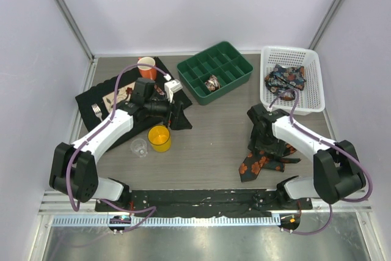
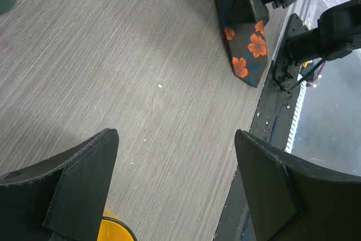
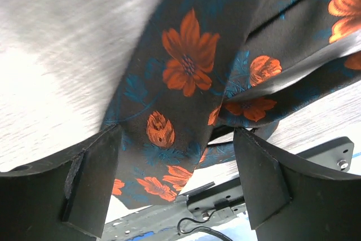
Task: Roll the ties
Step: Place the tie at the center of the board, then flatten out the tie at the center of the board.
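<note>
The left gripper [image 2: 176, 135] hangs with its jaws apart over bare table beside the yellow cup [image 1: 159, 138], holding nothing. Far and central, one compartment of the green tray [image 1: 187, 87] holds a coiled tie [image 1: 213, 82]. Near right, the floral tie [image 3: 186, 60] lies crumpled on the table under the right gripper [image 3: 177, 132], whose jaws stand apart astride the cloth, not clamped. The step looks like taking up this tie. Best to close on one layer near an end, not the folded heap, so it draws flat for rolling. Far right, a bundled tie [image 1: 286, 77] sits in the white basket [image 1: 293, 107].
</note>
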Available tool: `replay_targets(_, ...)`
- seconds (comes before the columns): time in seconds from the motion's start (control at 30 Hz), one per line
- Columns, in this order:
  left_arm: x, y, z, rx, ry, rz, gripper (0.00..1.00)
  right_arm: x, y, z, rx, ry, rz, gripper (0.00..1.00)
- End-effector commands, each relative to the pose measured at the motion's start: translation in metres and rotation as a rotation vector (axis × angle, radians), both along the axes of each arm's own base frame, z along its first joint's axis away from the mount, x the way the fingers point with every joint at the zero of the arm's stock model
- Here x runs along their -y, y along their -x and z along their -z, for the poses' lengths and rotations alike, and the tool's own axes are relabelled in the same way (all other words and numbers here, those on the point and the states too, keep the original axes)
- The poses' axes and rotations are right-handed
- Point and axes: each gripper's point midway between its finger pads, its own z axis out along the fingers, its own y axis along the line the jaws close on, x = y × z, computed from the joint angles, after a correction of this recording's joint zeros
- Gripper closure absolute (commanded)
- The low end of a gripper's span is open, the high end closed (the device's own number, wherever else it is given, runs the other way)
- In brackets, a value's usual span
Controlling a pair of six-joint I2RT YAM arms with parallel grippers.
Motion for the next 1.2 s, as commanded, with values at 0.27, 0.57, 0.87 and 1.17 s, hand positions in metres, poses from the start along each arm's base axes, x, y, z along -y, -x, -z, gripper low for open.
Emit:
replay_targets(0.27, 0.005, 0.004, -0.014, 0.039, 0.053, 0.053, 0.12, 0.014, -0.029, -0.034, 0.142, -0.028, 0.012, 0.13)
replay_targets(0.57, 0.004, 0.004, -0.013, 0.041, 0.045, 0.058, 0.12, 0.01, -0.046, -0.005, 0.105, -0.085, 0.049, 0.21)
replay_targets(0.87, -0.006, 0.009, -0.01, 0.061, 0.028, 0.076, 0.16, -0.002, -0.069, -0.028, 0.234, -0.188, 0.071, 0.99)
replay_targets(1.17, -0.004, -0.002, -0.023, 0.158, 0.043, 0.096, 0.12, -0.062, -0.12, -0.216, 0.871, -0.688, 0.088, 0.99)
